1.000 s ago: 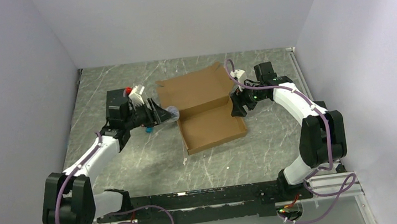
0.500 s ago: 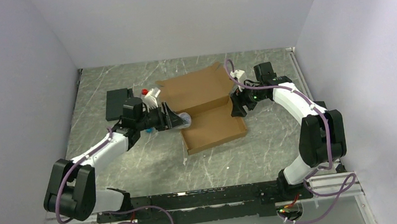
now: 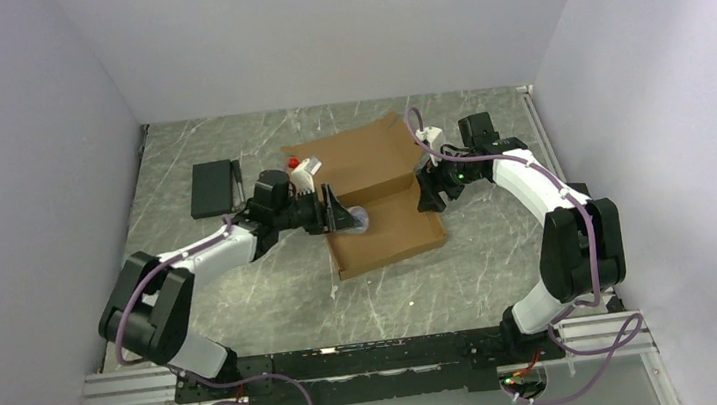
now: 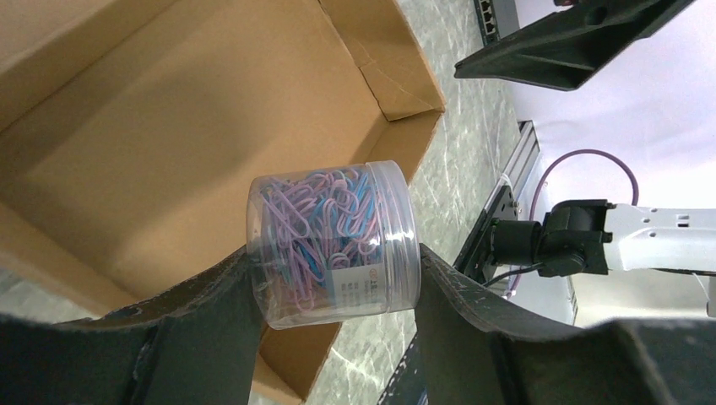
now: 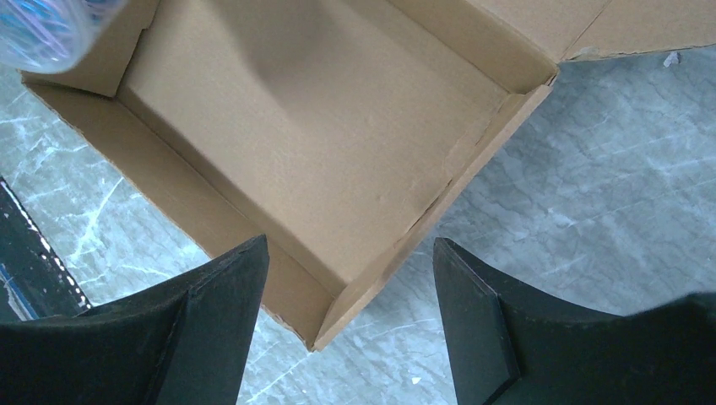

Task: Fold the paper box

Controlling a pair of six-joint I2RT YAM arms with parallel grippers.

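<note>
1. Since half a second ago, the left arm has swung toward the right side of the worktop (image 3: pixel 273 292), carrying a clear jar (image 4: pixel 333 245) from beside the paper box (image 3: pixel 374 196) to a spot above the left part of its tray. The right arm has not shifted.
2. The paper box is plain brown corrugated cardboard. It lies at the middle of the worktop, a little toward the far right corner, and is turned slightly askew to the edges.
3. Its nearer half is a shallow tray with four low walls standing up. Its farther half is a lid panel lying open and flat toward the far edge, with small flaps at its ends.
4. The left arm stretches low across the worktop from the near left corner, its forearm nearly level.
5. The left pincer (image 4: pixel 333 278) grips the clear jar from both sides. The jar lies on its side and is full of pink, purple and blue paper clips.
6. The right arm arches up from the near right corner and bends back down to the right end of the box.
7. The right pincer (image 5: pixel 346 253) is spread wide, gripping nothing. It points down over the tray's right end.
8. A flat black object (image 3: pixel 211 188) lies near the far left corner.
</note>
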